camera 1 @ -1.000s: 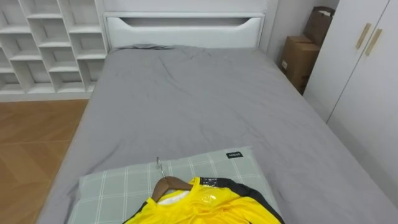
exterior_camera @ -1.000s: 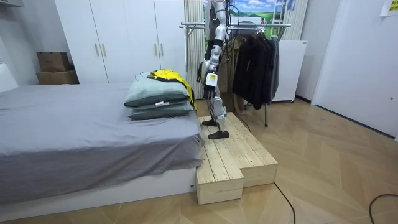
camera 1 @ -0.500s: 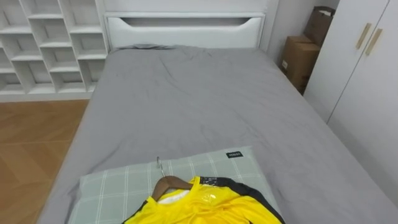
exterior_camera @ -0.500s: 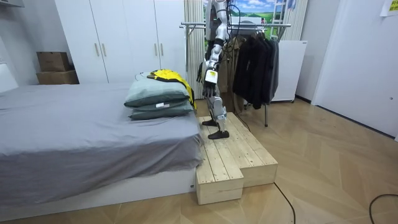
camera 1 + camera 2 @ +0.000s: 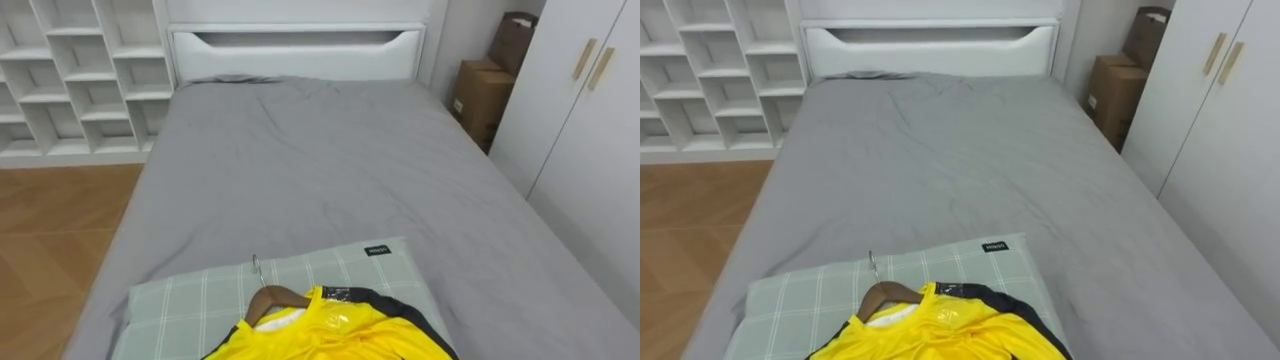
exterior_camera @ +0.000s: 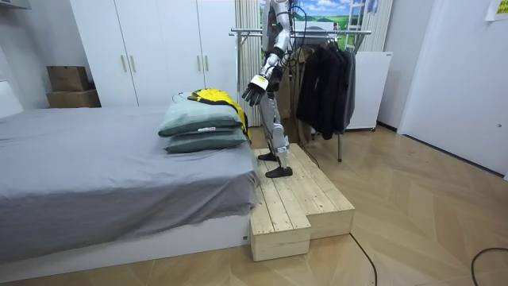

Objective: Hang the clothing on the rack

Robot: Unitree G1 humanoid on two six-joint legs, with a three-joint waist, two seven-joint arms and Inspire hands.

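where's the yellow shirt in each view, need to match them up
Left eye view: the yellow shirt is at the bottom edge, centre, on a wooden hanger.
Right eye view: at the bottom edge, slightly left of centre.
Room view: left of centre, at the bed's near end beside the robot.
Shared landmark: the green checked pillow under the shirt.

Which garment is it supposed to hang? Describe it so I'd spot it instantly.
Look at the grey bed, at the end with the stacked green checked pillows. On top lies a shirt on a wooden hanger, the only bright yellow thing there.
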